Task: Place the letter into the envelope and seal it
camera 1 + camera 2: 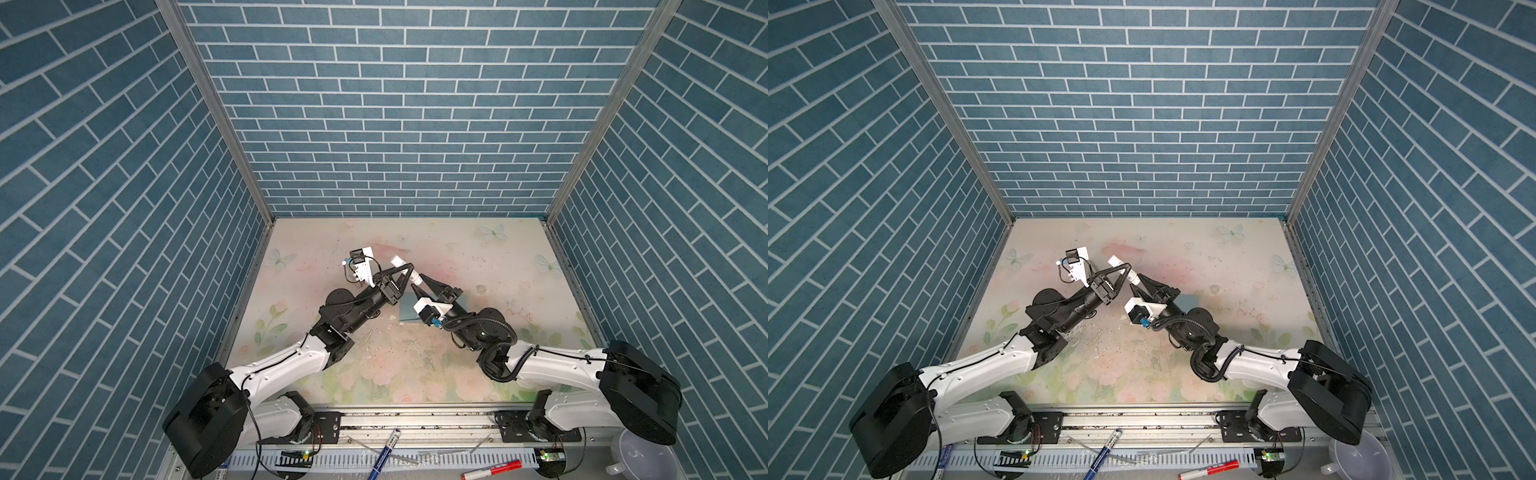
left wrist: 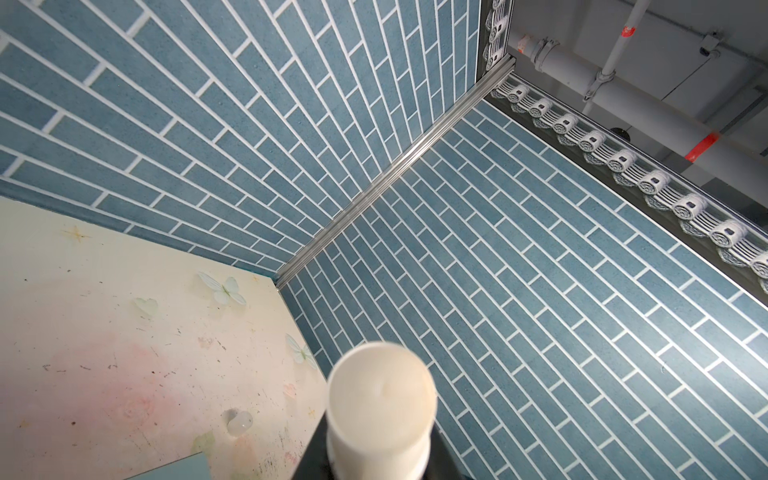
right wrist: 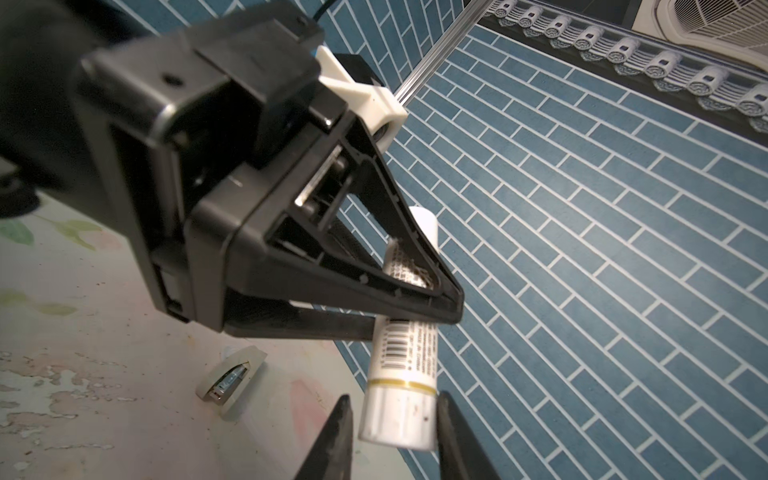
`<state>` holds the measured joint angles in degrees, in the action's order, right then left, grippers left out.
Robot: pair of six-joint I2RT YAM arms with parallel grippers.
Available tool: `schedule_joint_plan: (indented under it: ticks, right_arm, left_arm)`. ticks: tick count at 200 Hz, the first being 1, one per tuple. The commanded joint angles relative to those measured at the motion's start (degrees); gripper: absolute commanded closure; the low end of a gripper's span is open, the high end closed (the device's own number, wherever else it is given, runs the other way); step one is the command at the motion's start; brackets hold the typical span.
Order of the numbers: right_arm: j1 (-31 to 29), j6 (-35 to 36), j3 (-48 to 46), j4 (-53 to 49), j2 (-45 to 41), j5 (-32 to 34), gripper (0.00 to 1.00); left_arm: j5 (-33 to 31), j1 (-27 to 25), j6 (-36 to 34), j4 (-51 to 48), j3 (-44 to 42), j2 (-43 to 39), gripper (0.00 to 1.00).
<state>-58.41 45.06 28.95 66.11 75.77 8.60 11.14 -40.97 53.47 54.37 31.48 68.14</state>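
White glue stick [image 3: 405, 370] (barcoded), floral tabletop [image 1: 478, 257], blue marker [image 1: 384, 453], red marker [image 1: 494, 468]

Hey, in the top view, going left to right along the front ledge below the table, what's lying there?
Along the ledge: blue pen → red marker → white mug, partly hidden behind the right arm's base.

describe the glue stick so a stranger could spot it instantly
Over the middle of the floral table, the two arms meet tip to tip. Held between the left gripper and right gripper is the glue stick: a white tube with barcode and gold ring, unlike the flat teal envelope beneath.
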Motion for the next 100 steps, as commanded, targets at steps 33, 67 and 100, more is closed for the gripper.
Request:
schedule_joint_plan:
  ticks: [33,67,100]
  right_arm:
    - [-0.47,1.52,1.74,4.25,1.35,3.1,0.82]
    - [-0.47,-3.25,2.25,3.09,0.21,1.45,0.97]
    - [1.75,-18.01,2.59,-0.5,-3.74,-4.87,1.0]
  left_arm:
    - [0.14,-0.21,-0.56,1.51,1.11,-0.88,1.0]
    - [0.38,-0.16,-0.56,1.61,1.11,-0.65,1.0]
    - [0.79,-0.18,-0.85,1.78,1.02,-0.53,1.0]
